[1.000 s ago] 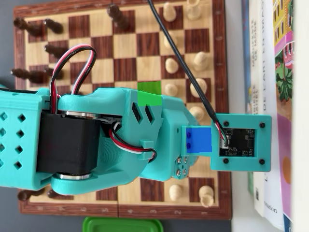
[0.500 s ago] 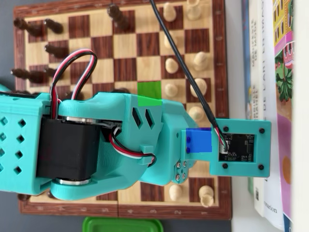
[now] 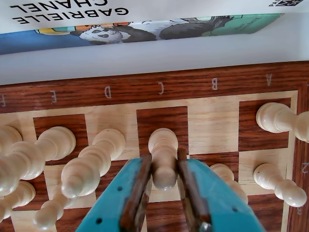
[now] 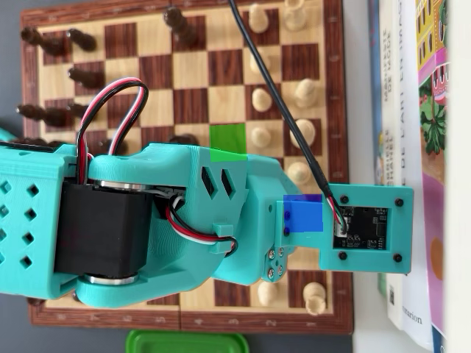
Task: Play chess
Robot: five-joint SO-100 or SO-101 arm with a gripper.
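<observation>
In the wrist view my teal gripper is shut on a white bishop that stands near the C file of the wooden chessboard. Its brown-padded fingers press the bishop's neck from both sides. More white pieces stand to the left, and others to the right. In the overhead view my teal arm covers the lower half of the chessboard, hiding the gripper and the held bishop. Dark pieces stand along the left side, white pieces at the right. One square is marked green.
Books lie along the board's right edge in the overhead view and appear at the top of the wrist view. A green lid lies below the board. A black cable crosses the board to the wrist camera.
The arm has drifted slightly downward in the overhead view, and the wrist camera housing has moved with it.
</observation>
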